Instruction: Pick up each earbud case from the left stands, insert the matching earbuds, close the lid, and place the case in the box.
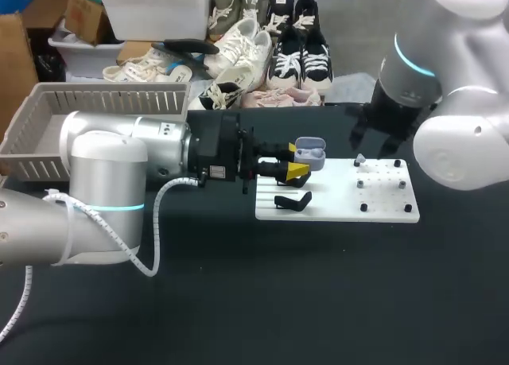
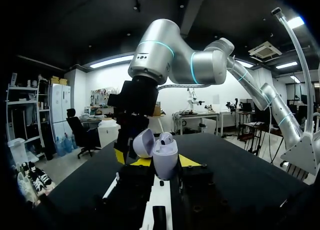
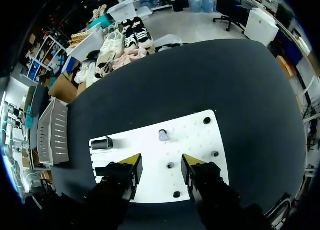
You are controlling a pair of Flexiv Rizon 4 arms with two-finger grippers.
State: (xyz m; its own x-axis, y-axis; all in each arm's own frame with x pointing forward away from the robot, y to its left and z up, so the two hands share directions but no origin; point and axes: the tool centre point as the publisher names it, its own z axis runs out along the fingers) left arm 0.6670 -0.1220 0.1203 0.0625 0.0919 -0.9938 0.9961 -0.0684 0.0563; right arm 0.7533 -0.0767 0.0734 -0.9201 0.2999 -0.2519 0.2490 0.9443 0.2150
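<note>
My right tool point(image 3: 161, 165) hangs half open and empty over the white pegged board point(image 3: 195, 140), with the small pale lavender earbud point(image 3: 163, 135) just ahead of its tips, while my left tool point(image 2: 159, 162), off to my left, clamps the open-lidded lavender plastic earbud case point(image 2: 165, 155) upright.

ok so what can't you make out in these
- Left wrist view: whether the open lavender plastic earbud case holds a second earbud; one pale earbud shows, the case's rim hides the rest.
- Head view: the black left stands on the flat white board, partly covered by the left gripper.
- Head view: the near floor of the grey slatted plastic basket, behind the left arm.
</note>
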